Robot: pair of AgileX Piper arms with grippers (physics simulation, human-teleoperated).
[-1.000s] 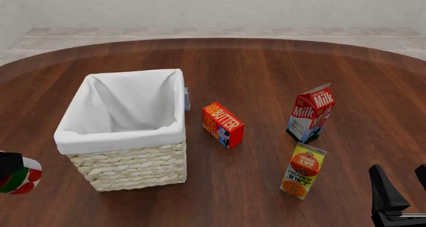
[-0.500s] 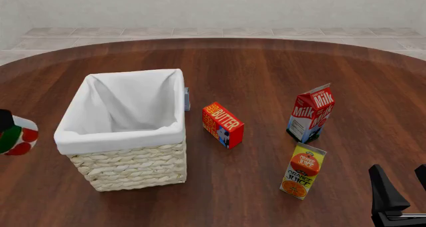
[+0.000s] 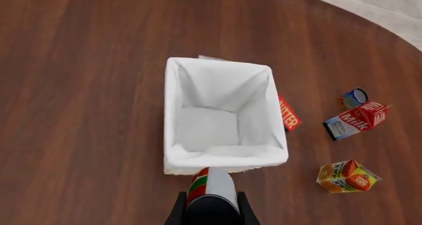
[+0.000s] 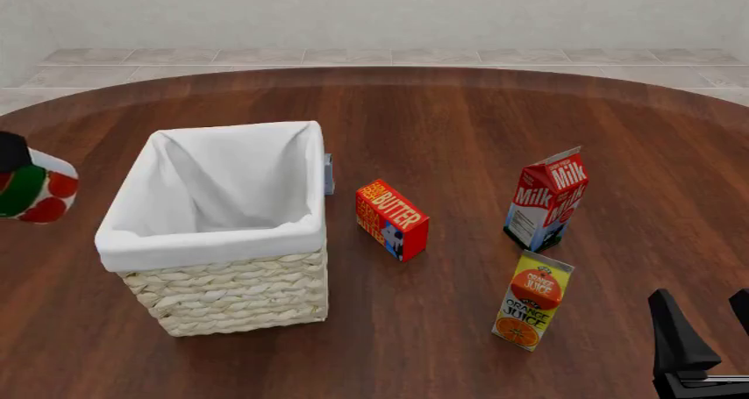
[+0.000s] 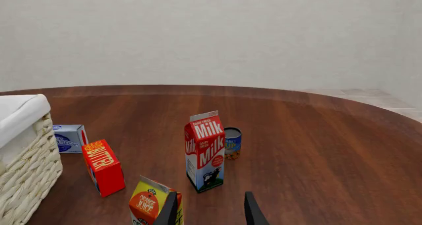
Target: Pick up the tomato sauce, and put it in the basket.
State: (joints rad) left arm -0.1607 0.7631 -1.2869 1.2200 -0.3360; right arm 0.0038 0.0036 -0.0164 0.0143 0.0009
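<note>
- The tomato sauce [image 4: 35, 188] is up in the air at the far left of the front view, to the left of the basket [image 4: 223, 281] and not touching it.
- Your left gripper [image 3: 211, 210] is pinching the can. In the left wrist view you can see its red, white and green label between the two dark fingers [image 3: 177, 212].
- From that view the can hangs just outside the near rim of the basket, not over the white cloth hole.
- The basket sits on the brown table [image 4: 468, 110], and its white lining looks bare inside.
- Your right gripper [image 5: 209, 210] is low at the near right of the table. Its fingers are spread apart and hold nothing.
- The red butter box [image 4: 392, 219] stands just right of the basket.
- The milk carton [image 4: 546, 199] stands farther right, with the orange juice carton [image 4: 532, 301] nearer to you.
- A small blue can [image 5: 232, 142] stands just behind the milk.
- A little blue and white box [image 5: 68, 138] sits by the far right side of the basket.
</note>
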